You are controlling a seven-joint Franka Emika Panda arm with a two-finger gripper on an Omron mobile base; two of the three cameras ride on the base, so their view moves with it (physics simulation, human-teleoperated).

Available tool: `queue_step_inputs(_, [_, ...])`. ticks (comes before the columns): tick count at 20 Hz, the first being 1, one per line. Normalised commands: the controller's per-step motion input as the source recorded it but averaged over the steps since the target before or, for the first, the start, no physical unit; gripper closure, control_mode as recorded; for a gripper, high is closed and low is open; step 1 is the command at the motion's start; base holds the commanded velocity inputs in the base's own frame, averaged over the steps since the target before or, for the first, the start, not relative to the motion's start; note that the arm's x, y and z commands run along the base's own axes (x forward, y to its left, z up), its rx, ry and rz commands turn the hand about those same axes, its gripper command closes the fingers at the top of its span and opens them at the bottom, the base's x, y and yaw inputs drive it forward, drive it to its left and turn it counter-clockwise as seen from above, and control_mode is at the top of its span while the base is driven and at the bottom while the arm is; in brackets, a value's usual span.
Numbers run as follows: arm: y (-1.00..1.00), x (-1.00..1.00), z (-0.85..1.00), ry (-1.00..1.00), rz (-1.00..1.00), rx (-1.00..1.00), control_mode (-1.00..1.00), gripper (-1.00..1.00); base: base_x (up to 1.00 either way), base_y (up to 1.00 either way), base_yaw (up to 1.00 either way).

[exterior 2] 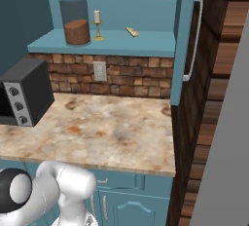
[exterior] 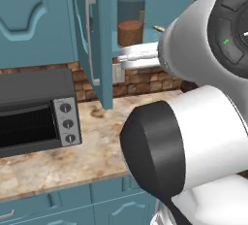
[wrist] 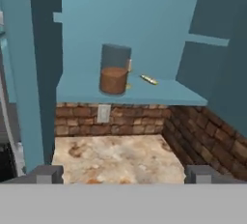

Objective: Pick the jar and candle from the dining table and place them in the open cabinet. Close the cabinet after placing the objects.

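The right base view shows the candle (exterior 2: 97,24) standing upright just beside the jar (exterior 2: 76,21) on the teal shelf of the open cabinet (exterior 2: 102,42); in the hand view the jar (wrist: 114,69) hides nearly all of the candle. A small tan piece (exterior 2: 132,32) lies further along the shelf. The fingers (wrist: 124,174) stand wide apart and empty, well back from the shelf, pointed at the jar. Below them a marbled countertop (exterior 2: 97,127) carries a black toaster oven (exterior: 36,111) against a brick wall (exterior 2: 126,74).
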Motion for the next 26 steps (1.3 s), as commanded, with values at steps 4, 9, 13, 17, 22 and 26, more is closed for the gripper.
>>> queue_step_inputs(4, [0.60,0.05,-0.09,0.08,-0.07,-0.36,-1.00,-1.00,0.00,0.00,0.00])
queue_step_inputs(9, [0.64,0.27,-0.26,0.02,-0.06,-0.33,-1.00,-1.00,0.00,0.00,0.00])
queue_step_inputs(13, [0.38,0.35,-0.32,0.05,-0.03,-0.38,-1.00,-1.00,0.00,0.00,0.00])
queue_step_inputs(17, [0.14,0.57,-0.30,0.11,-0.05,-0.32,-1.00,-1.00,0.00,0.00,0.00])
queue_step_inputs(22, [0.03,0.50,-0.37,-0.02,-0.18,-0.23,-1.00,-1.00,0.00,0.00,0.00])
queue_step_inputs(26, [0.06,0.49,-0.33,0.02,-0.25,-0.22,-1.00,-1.00,0.00,0.00,0.00])
